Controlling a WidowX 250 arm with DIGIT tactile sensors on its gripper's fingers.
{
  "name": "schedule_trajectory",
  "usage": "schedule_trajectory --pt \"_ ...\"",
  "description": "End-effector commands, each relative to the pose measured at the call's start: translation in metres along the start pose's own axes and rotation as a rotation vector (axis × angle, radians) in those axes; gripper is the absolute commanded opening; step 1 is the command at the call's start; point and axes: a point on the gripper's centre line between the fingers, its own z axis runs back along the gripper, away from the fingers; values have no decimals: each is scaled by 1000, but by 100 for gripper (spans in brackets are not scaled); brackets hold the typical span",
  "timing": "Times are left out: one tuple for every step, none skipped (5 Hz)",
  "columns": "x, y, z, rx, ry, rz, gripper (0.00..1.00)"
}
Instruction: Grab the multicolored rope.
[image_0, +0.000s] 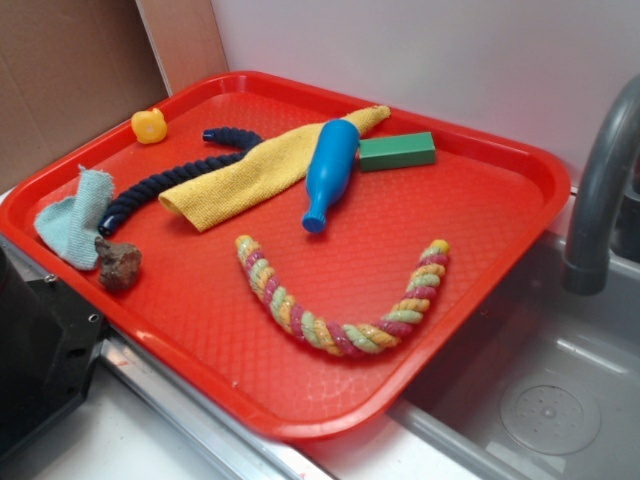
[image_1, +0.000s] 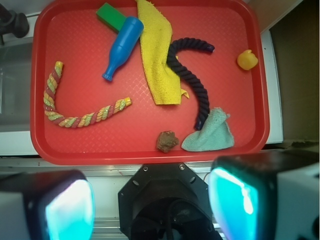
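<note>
The multicolored rope (image_0: 340, 338) (image_1: 80, 120) lies in a U-shaped curve on the red tray (image_0: 300, 425) (image_1: 100, 145), towards the tray's sink side, with pastel yellow, pink and green strands. In the wrist view my gripper (image_1: 155, 205) is high above and off the tray's edge, over the black robot base. Its two cyan pads (image_1: 70, 210) stand wide apart with nothing between them. The rope is far from the fingers, up and to the left in that view. The exterior view does not show the gripper.
On the tray also lie a blue bottle (image_0: 330, 170), yellow cloth (image_0: 250, 180), navy rope (image_0: 170, 185), green block (image_0: 398, 151), yellow duck (image_0: 149, 125), light blue cloth (image_0: 75, 215) and brown lump (image_0: 118, 264). A grey faucet (image_0: 600, 180) and sink (image_0: 540, 400) adjoin.
</note>
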Motion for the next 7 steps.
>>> schedule_trajectory --pt "0 0 0 0 0 0 100" --pt "27 -50 -33 -54 -102 -250 100" --pt "41 -110 -38 -240 -227 -491 100" --pt "41 -110 -38 -240 -227 -491 100" --pt "41 -110 -38 -240 -227 -491 100" --pt "68 -105 -90 -367 -155 -711 100" --pt "71 -134 -145 -462 7 -921 100"
